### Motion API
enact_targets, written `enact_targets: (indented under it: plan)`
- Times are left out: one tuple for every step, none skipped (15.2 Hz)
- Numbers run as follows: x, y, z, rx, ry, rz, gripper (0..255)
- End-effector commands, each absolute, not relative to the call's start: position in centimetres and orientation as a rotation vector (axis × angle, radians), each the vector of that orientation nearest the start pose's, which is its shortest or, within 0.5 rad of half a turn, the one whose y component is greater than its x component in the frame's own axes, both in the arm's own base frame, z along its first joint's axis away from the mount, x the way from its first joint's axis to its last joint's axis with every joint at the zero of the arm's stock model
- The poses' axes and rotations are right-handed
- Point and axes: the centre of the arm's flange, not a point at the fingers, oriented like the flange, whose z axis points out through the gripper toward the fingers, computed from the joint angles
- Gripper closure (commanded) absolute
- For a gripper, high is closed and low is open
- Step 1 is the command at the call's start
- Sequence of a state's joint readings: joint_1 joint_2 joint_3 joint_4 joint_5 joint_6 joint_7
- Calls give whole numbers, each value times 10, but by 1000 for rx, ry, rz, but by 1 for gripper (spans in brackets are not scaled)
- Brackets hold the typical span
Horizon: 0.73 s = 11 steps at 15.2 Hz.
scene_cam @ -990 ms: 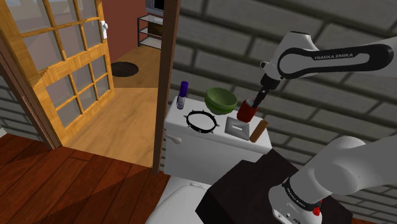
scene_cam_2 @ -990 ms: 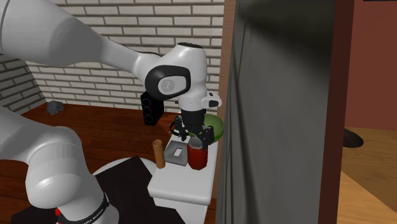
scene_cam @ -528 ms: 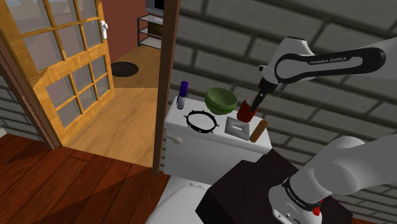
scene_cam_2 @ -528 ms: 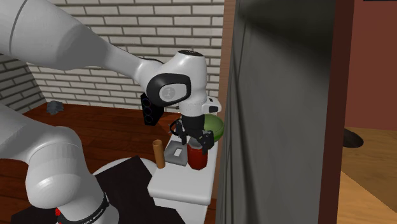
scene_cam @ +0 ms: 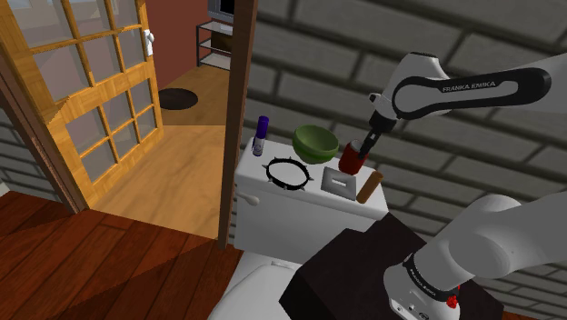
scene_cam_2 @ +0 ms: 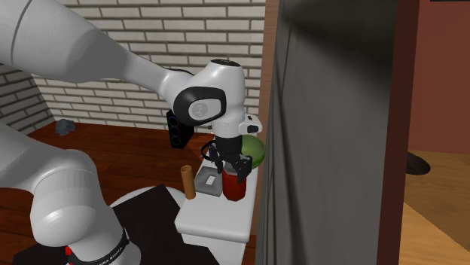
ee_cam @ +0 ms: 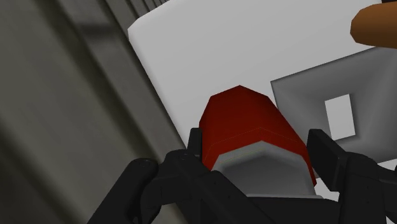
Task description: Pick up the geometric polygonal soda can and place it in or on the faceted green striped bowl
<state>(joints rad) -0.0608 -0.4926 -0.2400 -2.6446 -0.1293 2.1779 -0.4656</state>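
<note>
My arm (scene_cam: 509, 238) is a smooth white shell of rounded, bulging links, with dark bands at the joints. One band bears white FRANKA EMIKA lettering (scene_cam: 480, 87). A black ring (scene_cam: 425, 280) with a red spot (scene_cam: 452, 295) circles my base. My gripper (ee_cam: 257, 145) is all black, its fingers (ee_cam: 326, 156) blocky.

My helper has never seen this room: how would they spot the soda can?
Find the white toilet tank lid against the brick wall. Between the green bowl and the brown cylinder stands the soda can, clasped by the black gripper: the only red thing there, faceted, with a grey top.
</note>
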Motion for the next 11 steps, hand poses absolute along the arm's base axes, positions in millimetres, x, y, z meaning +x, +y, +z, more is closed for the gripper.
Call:
enact_targets:
  plan:
    - [364,-115,398,-3115,-415,-28,255]
    - [364,-115,398,-3115,-415,-28,255]
    - [364,-115,398,-3115,-415,-28,255]
    - [364,-115,398,-3115,-415,-28,255]
    - [364,-115,398,-3115,-415,-28,255]
    - [364,-115,398,-3115,-415,-28,255]
    - [364,-115,403,-3115,-415,-28,255]
    - [364,-115,409,-3115,-415,-28,255]
    - [364,-115,414,-3115,-415,-28,255]
    - [364,-115,419,-3115,-415,-28,255]
    - [364,-115,425,-3115,-415,-28,255]
